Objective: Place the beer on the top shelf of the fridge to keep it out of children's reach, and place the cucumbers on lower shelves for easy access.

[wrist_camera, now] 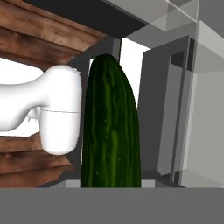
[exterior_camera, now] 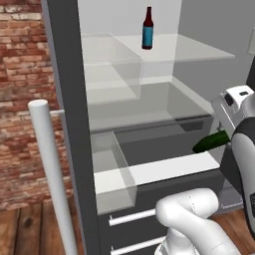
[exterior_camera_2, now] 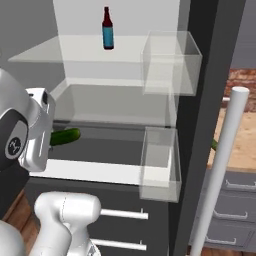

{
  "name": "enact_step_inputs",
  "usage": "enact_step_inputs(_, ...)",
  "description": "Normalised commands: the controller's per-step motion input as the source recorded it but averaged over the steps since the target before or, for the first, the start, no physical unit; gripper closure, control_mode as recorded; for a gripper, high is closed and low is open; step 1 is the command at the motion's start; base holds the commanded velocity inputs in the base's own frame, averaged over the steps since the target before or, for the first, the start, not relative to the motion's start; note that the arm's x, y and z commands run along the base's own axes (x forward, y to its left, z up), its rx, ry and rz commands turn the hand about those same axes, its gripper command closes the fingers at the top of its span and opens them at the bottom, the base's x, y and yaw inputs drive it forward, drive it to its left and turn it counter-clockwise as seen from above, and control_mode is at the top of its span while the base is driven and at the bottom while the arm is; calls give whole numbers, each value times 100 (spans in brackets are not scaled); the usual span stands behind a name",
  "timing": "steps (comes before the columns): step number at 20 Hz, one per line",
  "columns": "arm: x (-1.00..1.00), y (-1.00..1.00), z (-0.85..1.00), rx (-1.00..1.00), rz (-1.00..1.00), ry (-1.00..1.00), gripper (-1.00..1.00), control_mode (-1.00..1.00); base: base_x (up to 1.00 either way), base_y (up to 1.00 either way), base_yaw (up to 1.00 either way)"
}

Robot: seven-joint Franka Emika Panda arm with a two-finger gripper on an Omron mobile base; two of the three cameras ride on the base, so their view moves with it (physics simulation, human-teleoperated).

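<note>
The beer (exterior_camera: 147, 29) (exterior_camera_2: 107, 29), a brown bottle with a blue label, stands upright on the top shelf (exterior_camera: 199, 51) (exterior_camera_2: 55, 54) of the open fridge (exterior_camera: 67, 74) (exterior_camera_2: 200, 100). My gripper (exterior_camera: 227, 133) (exterior_camera_2: 48, 137) is shut on one dark green cucumber (exterior_camera: 211, 142) (exterior_camera_2: 65, 137) (wrist_camera: 110, 131), which sticks out towards the fridge just above the white ledge (exterior_camera: 164, 169). The fingers are hidden behind the hand and the cucumber. The lower shelves (exterior_camera: 149, 102) (exterior_camera_2: 110, 105) lie above it. A small green sliver (exterior_camera_2: 214, 144) shows past the right door edge.
Clear bins (exterior_camera_2: 170, 62) (exterior_camera_2: 160, 160) (exterior_camera: 112, 169) hang on the open doors. Long white door handles (exterior_camera: 50, 164) (exterior_camera_2: 225, 160) stand near the views' edges. A brick wall (exterior_camera: 20, 74) is on the left, grey drawers (exterior_camera_2: 235, 215) on the right.
</note>
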Motion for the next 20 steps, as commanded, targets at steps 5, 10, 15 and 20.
enact_step_inputs(5,43,13,0,0,-9,0,100,-100,11,2,-3)
enact_step_inputs(10,60,24,0,0,-9,-1,100,-100,0,0,0)
enact_step_inputs(15,56,1,-17,0,-6,-7,100,-100,0,0,0)
enact_step_inputs(20,54,0,-39,0,-3,-9,100,-100,0,0,0)
